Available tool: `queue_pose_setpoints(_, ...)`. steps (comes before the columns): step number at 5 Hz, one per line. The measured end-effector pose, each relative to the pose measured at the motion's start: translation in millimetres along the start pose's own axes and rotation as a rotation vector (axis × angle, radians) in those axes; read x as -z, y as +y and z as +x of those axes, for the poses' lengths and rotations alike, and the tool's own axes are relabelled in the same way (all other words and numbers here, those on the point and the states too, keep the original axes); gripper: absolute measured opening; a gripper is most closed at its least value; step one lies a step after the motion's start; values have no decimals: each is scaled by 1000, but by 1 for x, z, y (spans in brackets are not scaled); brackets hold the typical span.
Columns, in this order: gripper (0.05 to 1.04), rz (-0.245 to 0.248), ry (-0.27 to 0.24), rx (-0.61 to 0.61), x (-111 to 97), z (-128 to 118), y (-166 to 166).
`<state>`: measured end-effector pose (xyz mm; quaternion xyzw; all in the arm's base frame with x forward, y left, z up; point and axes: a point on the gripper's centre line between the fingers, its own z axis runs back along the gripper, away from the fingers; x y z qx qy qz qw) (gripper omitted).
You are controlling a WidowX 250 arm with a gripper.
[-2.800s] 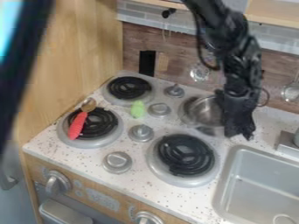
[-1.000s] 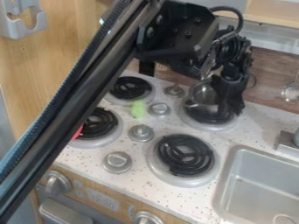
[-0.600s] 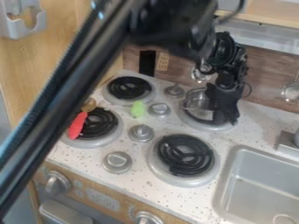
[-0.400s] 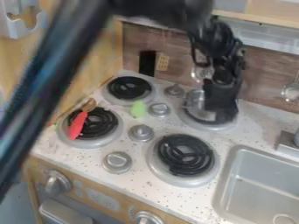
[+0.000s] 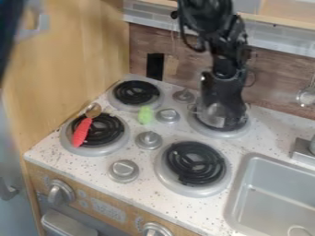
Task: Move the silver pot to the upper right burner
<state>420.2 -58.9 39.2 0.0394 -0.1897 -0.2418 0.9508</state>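
Since the preceding frame, the pincer (image 5: pixel 231 107) has shifted left over the silver pot (image 5: pixel 212 116), and the dark bar (image 5: pixel 7 32) has withdrawn to the upper left corner. Pincer state: cannot be determined, whether released or clenched; a grip on the pot cannot be confirmed. Pot position: at the upper right burner (image 5: pixel 223 133); contact with the coil cannot be verified. Pincer obscures the pot's right portion. Dark bar: blurred, cut off by the view's edge.
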Motion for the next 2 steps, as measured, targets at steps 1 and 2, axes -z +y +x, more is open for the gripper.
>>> queue_pose_setpoints(1, 999, -69, 131, -183, -10, -32, 4)
queue_pose_setpoints(2, 999, -100, 158, -269, -18, -46, -3)
